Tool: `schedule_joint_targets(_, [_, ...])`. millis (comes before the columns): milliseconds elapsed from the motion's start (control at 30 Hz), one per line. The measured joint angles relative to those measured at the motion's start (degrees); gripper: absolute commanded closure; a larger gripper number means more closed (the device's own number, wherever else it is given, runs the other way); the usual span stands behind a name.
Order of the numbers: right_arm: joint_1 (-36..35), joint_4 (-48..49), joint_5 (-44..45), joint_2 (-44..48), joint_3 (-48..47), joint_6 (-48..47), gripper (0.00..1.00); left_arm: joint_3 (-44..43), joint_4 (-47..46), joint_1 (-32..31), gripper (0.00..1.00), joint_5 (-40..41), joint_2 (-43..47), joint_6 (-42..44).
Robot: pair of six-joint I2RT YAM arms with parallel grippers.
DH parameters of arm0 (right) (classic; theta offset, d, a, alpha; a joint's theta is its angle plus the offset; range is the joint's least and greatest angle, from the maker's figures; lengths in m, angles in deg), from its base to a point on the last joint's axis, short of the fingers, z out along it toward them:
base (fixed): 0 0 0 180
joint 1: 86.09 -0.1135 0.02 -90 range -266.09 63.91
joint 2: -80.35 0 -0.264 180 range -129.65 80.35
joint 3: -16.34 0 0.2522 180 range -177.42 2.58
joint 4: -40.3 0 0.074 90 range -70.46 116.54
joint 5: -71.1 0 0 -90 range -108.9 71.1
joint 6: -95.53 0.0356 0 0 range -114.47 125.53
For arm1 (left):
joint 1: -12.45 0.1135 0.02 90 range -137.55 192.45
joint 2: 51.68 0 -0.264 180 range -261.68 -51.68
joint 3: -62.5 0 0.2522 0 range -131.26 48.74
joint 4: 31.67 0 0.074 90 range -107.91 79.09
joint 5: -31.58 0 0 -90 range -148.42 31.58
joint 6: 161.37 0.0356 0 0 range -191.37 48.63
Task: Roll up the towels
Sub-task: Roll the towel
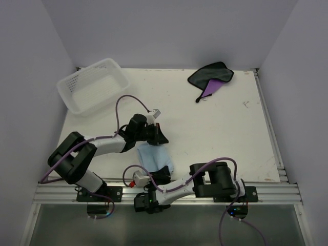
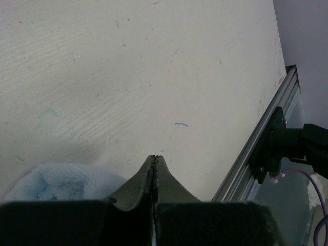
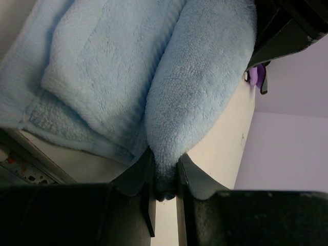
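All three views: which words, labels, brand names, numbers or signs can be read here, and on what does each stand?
No text can be read in any view.
The white tag in the top external view: too small to read.
The blue squiggle on the table: a stray mark, not a letter.
The light blue towel, purple towel and basket: no print or label shows.
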Motion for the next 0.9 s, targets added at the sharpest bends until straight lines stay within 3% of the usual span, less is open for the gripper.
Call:
schedule_joint_targets(767, [-0.3,-1.5,-0.4,-2.7,-3.2,-4.9,0.86,8.1,-7.1,0.3,1.00,0.6,2.6,-3.1])
schedule_joint_targets(900, [-0.3,-1.5,-1.1,-2.7,-3.9,-5.3,0.75,9.2,-8.7,0.3,1.00,0.7,2.1,-3.1])
